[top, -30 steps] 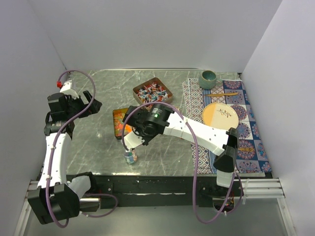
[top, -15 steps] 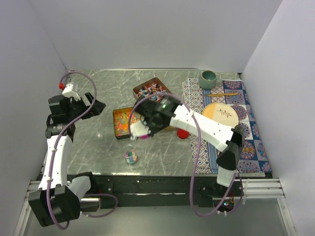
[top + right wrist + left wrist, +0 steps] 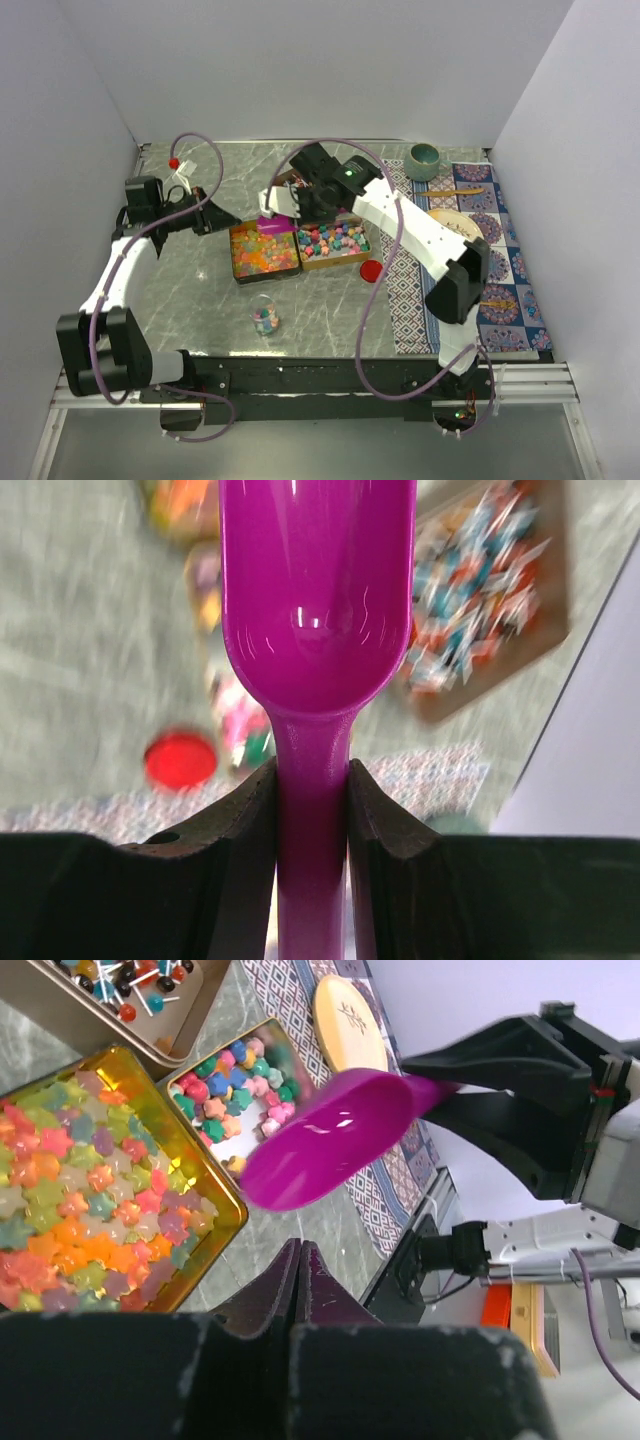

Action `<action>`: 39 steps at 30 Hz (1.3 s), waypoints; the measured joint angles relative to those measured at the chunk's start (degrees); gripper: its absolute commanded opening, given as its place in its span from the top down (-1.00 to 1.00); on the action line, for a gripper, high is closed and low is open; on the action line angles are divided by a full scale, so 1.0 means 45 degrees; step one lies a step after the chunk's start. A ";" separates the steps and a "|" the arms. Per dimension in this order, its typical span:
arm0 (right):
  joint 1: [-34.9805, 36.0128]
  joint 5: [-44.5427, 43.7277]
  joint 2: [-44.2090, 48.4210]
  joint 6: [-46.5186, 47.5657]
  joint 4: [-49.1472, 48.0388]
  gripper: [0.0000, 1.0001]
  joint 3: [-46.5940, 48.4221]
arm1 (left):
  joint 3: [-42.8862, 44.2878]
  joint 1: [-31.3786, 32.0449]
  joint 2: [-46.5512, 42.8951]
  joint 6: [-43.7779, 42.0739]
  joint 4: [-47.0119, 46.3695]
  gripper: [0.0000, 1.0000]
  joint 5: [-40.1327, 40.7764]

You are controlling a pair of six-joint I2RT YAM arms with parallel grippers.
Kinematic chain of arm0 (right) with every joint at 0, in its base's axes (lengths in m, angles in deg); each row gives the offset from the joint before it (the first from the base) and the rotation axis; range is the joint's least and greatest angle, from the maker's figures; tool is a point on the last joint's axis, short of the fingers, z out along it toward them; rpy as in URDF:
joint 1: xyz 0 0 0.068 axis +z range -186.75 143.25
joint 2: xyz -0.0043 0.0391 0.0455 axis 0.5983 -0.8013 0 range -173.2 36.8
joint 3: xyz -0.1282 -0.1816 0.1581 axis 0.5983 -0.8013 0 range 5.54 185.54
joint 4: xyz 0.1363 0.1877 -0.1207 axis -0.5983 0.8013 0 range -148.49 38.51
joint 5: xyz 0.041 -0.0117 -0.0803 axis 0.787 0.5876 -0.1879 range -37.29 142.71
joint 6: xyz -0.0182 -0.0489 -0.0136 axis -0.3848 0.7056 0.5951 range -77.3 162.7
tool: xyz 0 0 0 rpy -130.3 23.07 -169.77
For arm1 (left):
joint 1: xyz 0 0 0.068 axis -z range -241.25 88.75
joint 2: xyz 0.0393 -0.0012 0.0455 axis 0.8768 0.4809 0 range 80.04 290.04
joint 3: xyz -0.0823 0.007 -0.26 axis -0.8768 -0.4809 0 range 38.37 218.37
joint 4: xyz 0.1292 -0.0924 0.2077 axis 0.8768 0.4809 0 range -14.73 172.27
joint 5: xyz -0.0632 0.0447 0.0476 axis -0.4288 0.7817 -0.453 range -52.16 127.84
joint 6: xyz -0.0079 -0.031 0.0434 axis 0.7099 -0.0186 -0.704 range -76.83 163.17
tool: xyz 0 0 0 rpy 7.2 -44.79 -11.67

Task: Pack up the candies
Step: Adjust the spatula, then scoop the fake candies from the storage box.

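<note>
We see the right gripper (image 3: 312,780) clamped on the handle of a purple scoop (image 3: 315,610), one finger on either side. The scoop's bowl looks bare inside. From overhead, the scoop hangs above the far edge of the gold tin (image 3: 233,255), raised clear of what lies below.

The candies (image 3: 80,1210) in the gold tin are pastel stars in orange, yellow, pink and green, and they fill it edge to edge. Touching the gold tin on its right is a second tin (image 3: 336,266), which holds brighter pieces in red, pink, green and blue. Beyond the gold tin, towards the back wall, a brown tray (image 3: 95,1028) carries small lollipops; the right arm hides most of it from overhead. On the near side of the gold tin, set well apart from it, a small clear jar (image 3: 264,318) stands upright with a few mixed candies inside. A flat red lid (image 3: 371,269) lies on the table to the right of the gold tin, just past the second tin's near corner.

The left gripper (image 3: 298,1260) has its fingers pressed together on nothing. It hangs near the gold tin's far left corner and points across it towards the scoop.
</note>
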 measured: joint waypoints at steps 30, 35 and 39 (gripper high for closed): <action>-0.0675 0.2297 -0.1331 0.1248 -0.0291 1.00 0.1821 | 0.3419 -0.1137 0.1540 -0.0413 0.1360 0.99 0.4877; -0.0680 0.0733 -0.2657 0.3021 0.0534 1.00 0.3473 | 0.0044 -0.1185 0.0665 0.1209 0.1263 0.98 0.7286; -0.0680 -0.0359 -0.3458 0.4595 0.0568 1.00 0.3793 | -0.2045 -0.1185 0.0918 0.2220 0.1409 0.98 0.8204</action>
